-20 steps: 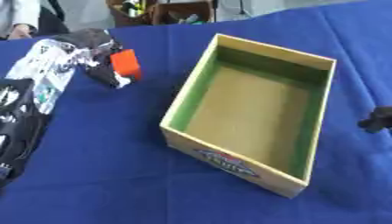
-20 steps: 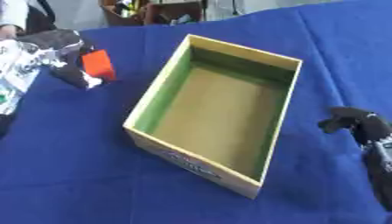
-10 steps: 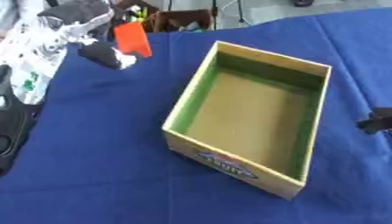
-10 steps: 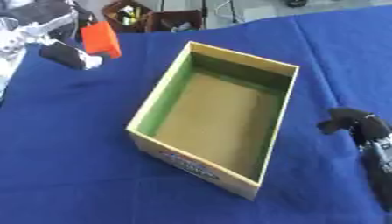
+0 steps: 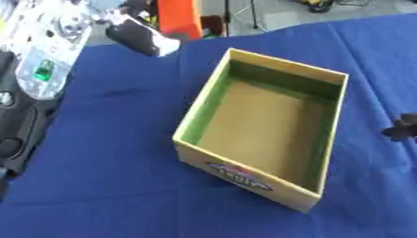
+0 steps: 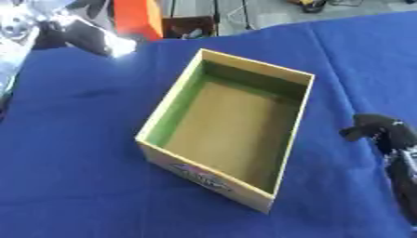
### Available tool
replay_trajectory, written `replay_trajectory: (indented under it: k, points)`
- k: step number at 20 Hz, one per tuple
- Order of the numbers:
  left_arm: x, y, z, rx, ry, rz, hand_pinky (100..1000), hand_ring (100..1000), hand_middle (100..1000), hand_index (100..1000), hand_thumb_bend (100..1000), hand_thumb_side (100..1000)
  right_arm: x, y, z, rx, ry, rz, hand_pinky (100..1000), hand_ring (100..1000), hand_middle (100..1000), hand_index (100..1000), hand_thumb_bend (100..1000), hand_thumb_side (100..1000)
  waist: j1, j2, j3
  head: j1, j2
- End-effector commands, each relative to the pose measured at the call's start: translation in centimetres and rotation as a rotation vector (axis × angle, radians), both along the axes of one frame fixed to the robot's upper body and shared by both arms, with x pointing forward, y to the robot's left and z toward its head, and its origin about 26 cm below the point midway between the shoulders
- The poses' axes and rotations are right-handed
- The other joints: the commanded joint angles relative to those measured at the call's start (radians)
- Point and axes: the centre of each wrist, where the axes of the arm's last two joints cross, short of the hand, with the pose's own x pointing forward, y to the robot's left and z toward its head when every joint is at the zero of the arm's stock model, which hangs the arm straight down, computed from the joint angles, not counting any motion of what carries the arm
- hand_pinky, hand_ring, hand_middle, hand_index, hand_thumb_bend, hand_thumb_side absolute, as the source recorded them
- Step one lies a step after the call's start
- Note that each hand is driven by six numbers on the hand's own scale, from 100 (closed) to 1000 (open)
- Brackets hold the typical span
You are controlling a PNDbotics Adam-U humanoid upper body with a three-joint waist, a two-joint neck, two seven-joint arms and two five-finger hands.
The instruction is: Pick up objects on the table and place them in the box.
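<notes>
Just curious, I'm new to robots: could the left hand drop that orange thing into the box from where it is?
No, it must first move over the box. The left hand holds the orange object raised beyond the box's far-left corner; nothing stands between, and the box is open-topped and empty.

Box sits mid-table on the cloth, open side up, turned askew — one short end nearest the camera, the other toward the far edge. Nothing visible in it. Left hand is at the far left, raised beyond the box's far-left corner, with an object in it. Left arm runs down the left edge. Right hand is low at the right — just beside the box's right wall, apart from it.
</notes>
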Motion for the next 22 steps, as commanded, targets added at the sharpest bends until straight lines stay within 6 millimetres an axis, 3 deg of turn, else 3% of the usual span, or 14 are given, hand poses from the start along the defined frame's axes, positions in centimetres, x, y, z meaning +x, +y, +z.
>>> replay_trajectory:
  k: [1, 3, 4, 5, 6, 22]
  points:
    - [-1.5, -2.1, 0.9, 0.020, -0.041, -0.044, 100, 262, 355, 499, 100, 437, -0.2, -0.2, 0.8, 0.001, -0.029, -0.003, 936, 690, 529, 778, 100, 995, -0.009, -0.025, -0.002, 0.009, 0.001]
    - [-1.6, -3.1, 0.3, 0.035, -0.042, -0.057, 100, 267, 359, 500, 100, 433, -0.2, -0.3, 0.9, 0.013, -0.030, -0.012, 937, 689, 529, 779, 100, 998, -0.009, -0.022, -0.002, 0.004, -0.004]
    - [-1.6, -3.5, 0.0, 0.045, -0.043, -0.061, 100, 268, 353, 501, 100, 375, -0.2, -0.3, 0.9, 0.019, -0.029, -0.020, 938, 689, 529, 778, 100, 985, -0.010, -0.021, -0.001, 0.002, -0.004]
    - [-1.6, -3.8, -0.2, 0.055, -0.045, -0.062, 100, 268, 354, 501, 100, 432, -0.2, -0.3, 1.0, 0.023, -0.027, -0.027, 938, 689, 529, 778, 100, 999, -0.010, -0.020, -0.001, 0.001, -0.005]
    - [-1.6, -4.1, -0.5, 0.064, -0.047, -0.064, 100, 269, 324, 500, 100, 434, -0.1, -0.3, 1.0, 0.026, -0.024, -0.032, 940, 689, 528, 779, 100, 1000, -0.011, -0.018, -0.001, 0.001, -0.006]
    - [1.0, -7.8, -6.3, 0.206, 0.006, -0.049, 100, 276, 337, 502, 100, 432, 0.0, 0.1, 1.2, 0.084, 0.002, -0.092, 946, 690, 528, 788, 100, 1000, -0.016, 0.000, -0.011, -0.005, -0.010]
